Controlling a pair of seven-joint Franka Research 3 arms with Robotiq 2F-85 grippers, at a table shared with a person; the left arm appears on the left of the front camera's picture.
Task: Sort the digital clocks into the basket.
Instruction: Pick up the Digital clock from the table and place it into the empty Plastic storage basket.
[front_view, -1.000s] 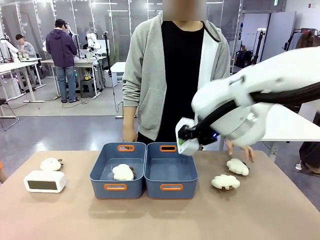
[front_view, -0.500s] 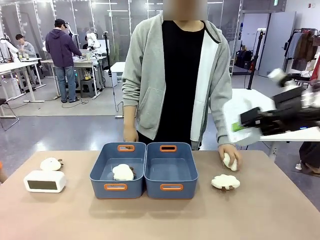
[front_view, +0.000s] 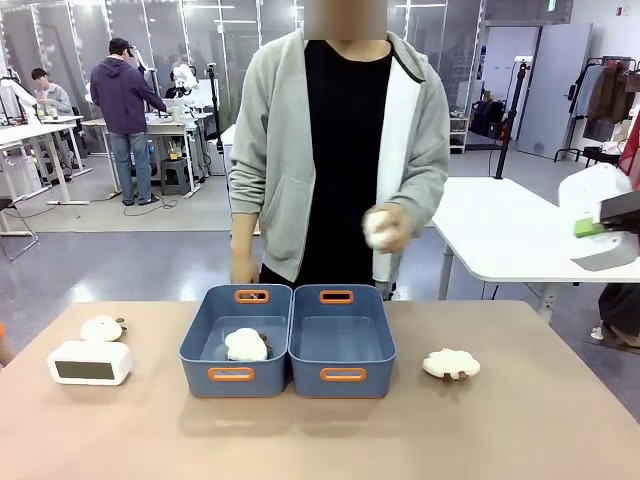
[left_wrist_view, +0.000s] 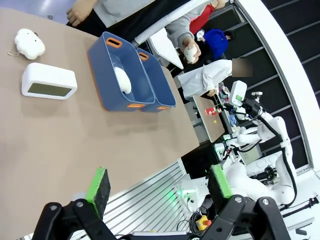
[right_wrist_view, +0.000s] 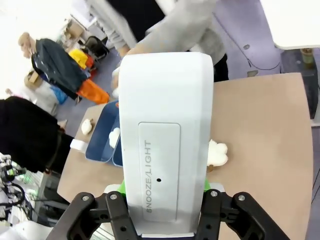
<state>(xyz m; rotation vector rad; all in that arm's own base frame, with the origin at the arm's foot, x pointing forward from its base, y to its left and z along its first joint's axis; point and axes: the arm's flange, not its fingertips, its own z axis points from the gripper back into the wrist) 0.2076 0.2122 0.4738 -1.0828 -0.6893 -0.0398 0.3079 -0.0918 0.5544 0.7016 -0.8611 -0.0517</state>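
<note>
The left gripper (left_wrist_view: 160, 184) hangs on the robot's side of the table (front_view: 320, 440), its jaws spread wide with nothing between them. The right gripper (right_wrist_view: 164, 189) is raised off to the right, clear of the tabletop, clamped on the first digital clock (right_wrist_view: 165, 125). Its green pads press the front and back faces, and the SNOOZE/LIGHT bar faces the wrist camera. The second digital clock (front_view: 90, 362) lies at the near left of the table with its grey screen facing the robot, and a small plush toy (front_view: 101, 328) lies just beyond it. In the middle, two blue baskets touch side by side: the left basket (front_view: 200, 345) has a plush in it, and the right basket (front_view: 343, 372) is bare, so it looks like the one meant for the clocks. Another plush (front_view: 451, 364) lies to the right of the baskets. Beyond the table the person's hand (front_view: 385, 230) holds a further plush at waist height. The clocks look like light, rigid, smooth plastic that is likely to slip, so gripping squarely across the flat front and back faces, away from the button, seems safest.
</note>
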